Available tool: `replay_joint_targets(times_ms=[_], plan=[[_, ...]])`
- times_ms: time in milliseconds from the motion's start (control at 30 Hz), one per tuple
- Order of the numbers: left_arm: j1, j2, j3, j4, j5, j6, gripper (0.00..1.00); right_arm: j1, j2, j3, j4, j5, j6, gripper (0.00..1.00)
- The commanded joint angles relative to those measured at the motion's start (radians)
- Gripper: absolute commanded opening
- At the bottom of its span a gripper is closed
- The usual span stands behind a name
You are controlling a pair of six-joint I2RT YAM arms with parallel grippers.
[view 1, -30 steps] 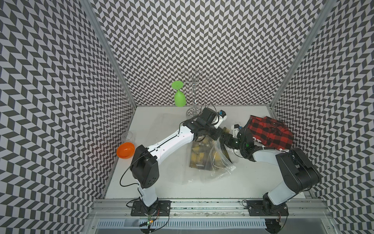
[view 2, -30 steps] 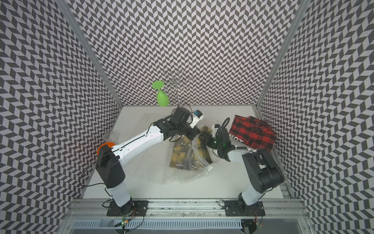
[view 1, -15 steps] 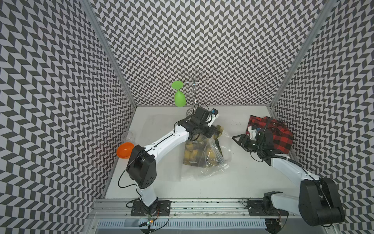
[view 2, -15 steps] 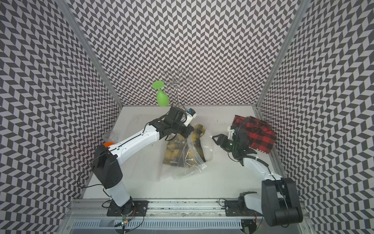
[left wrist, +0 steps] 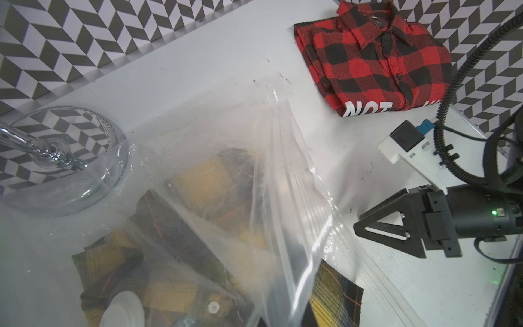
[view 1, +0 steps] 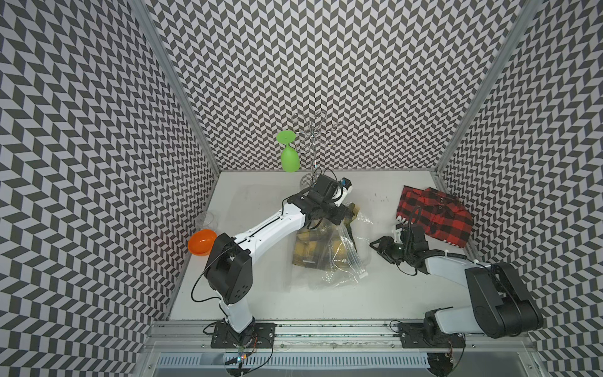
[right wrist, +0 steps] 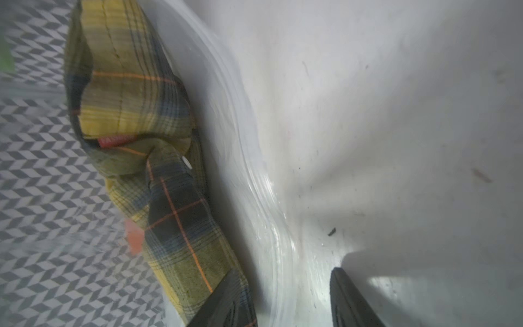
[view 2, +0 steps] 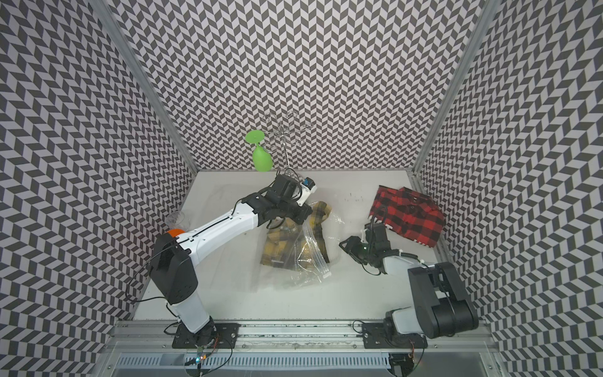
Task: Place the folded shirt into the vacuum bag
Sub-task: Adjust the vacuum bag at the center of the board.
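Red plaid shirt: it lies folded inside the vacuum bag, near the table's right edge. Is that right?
No. The red plaid shirt lies folded outside the vacuum bag, on the bare table near its right edge; both top views show it.

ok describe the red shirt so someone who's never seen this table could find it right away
Start at the white table and go to its far right corner. The red shirt lies folded there, clear of the vacuum bag in the middle. Unlike the yellow plaid shirt at the bag, it is red-and-black checked, with white lettering along one edge.
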Motion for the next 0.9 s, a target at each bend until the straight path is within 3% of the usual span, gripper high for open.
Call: replay_joint_targets(times_ms=[0, 167, 300, 433, 533, 700, 867], plan=[[0.000, 0.012, -0.009, -0.012, -0.001, -0.011, 0.10, 0.051, 0.020, -0.024, 0.139, 0.029, 0.104, 0.50], [0.013, 0.019, -0.003, -0.037, -0.050, -0.015, 0.11, 0.163, -0.003, -0.048, 0.204, 0.097, 0.215, 0.43], [0.014, 0.015, 0.020, -0.061, -0.089, -0.033, 0.19, 0.243, -0.011, -0.047, 0.229, 0.147, 0.277, 0.41], [0.015, -0.009, 0.030, -0.073, -0.094, -0.041, 0.27, 0.249, -0.013, -0.012, 0.199, 0.136, 0.251, 0.41], [0.015, -0.030, 0.034, -0.084, -0.075, -0.046, 0.35, 0.228, -0.041, 0.044, 0.082, 0.132, 0.168, 0.45], [0.015, -0.094, 0.045, -0.096, -0.046, -0.061, 0.48, 0.095, -0.153, 0.142, -0.198, 0.104, -0.032, 0.58], [0.014, -0.143, 0.036, -0.077, -0.040, -0.078, 0.57, -0.035, -0.212, 0.256, -0.423, 0.175, -0.167, 0.66]])
